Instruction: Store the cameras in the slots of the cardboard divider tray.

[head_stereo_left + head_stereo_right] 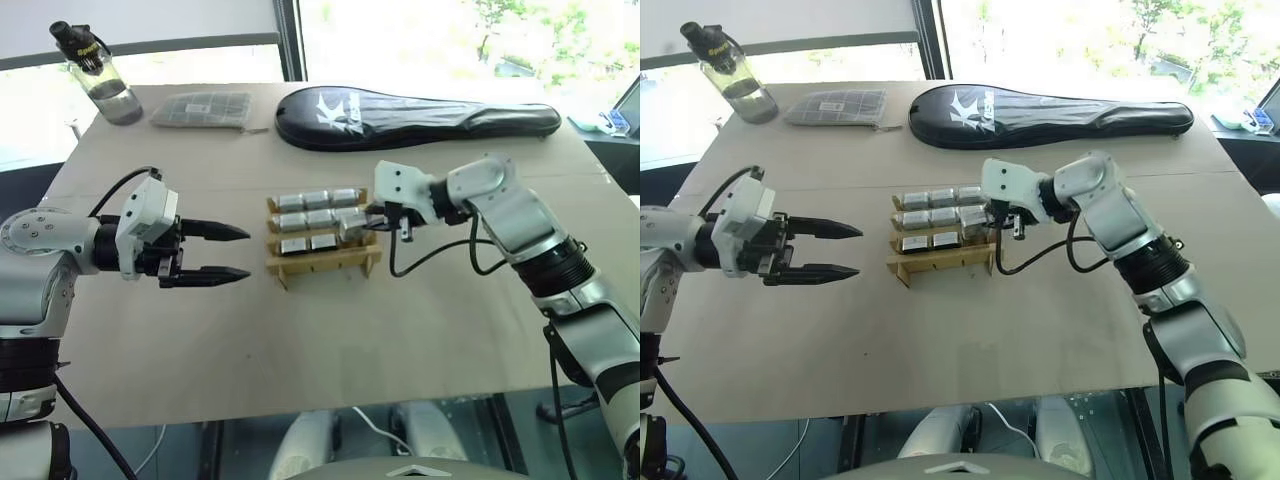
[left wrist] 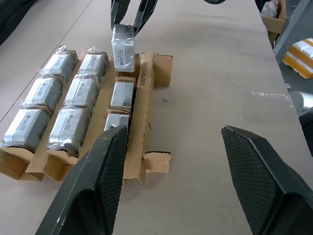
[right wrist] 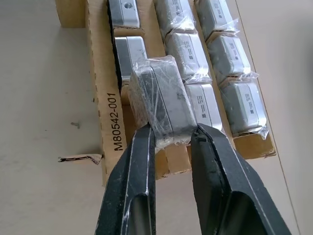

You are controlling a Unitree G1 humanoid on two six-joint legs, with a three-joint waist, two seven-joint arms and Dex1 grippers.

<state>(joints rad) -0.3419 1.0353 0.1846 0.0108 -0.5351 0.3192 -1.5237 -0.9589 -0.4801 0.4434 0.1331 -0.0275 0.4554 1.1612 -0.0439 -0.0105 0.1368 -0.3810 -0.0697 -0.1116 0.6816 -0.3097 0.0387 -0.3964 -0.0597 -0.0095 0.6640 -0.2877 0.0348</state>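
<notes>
Lowering a wrapped camera (image 3: 164, 100) clamped in the right gripper (image 3: 172, 134) into the cardboard divider tray (image 1: 322, 262) mid-table, near-row end slot; next, release. Left gripper (image 1: 213, 252) hovers open.

A clear water bottle (image 1: 100, 80) with a black cap stands upright at the far left corner of the tan tabletop (image 1: 300, 330), and just beside it, nearer the middle, lies a flat grey gridded packet (image 1: 203, 109). Farther along the far edge a long black racket case (image 1: 410, 117) with white lettering lies flat, its narrow handle end stretching towards the right. Off the tabletop's far right corner sits a small pale blue item (image 1: 612, 122), too small to make out
</notes>
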